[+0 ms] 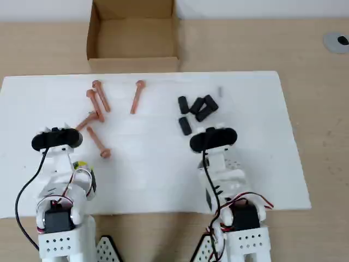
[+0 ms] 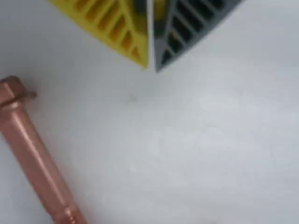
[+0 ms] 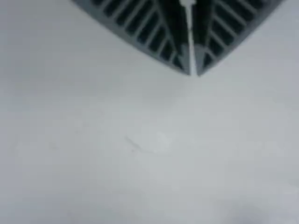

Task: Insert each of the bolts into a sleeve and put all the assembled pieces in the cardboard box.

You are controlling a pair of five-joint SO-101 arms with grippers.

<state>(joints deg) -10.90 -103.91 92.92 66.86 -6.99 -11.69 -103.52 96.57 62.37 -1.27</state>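
Observation:
Several copper bolts (image 1: 97, 112) lie scattered on the left part of the white sheet (image 1: 152, 174). Several black sleeves (image 1: 197, 108) lie clustered right of centre. The open cardboard box (image 1: 133, 54) stands beyond the sheet's far edge, with nothing showing inside. My left arm (image 1: 57, 140) stands near the closest bolt (image 1: 99, 143). My left gripper (image 2: 152, 65), with yellow and grey fingers, is shut and holds nothing, just above the sheet with a bolt (image 2: 32, 158) beside it. My right arm (image 1: 213, 138) stands just in front of the sleeves. My right gripper (image 3: 191, 71) is shut over bare sheet.
The wooden table (image 1: 316, 98) surrounds the sheet. A round grey fitting (image 1: 337, 41) sits at the far right. Both arm bases (image 1: 60, 234) stand at the near edge. Bare sheet lies between the two arms.

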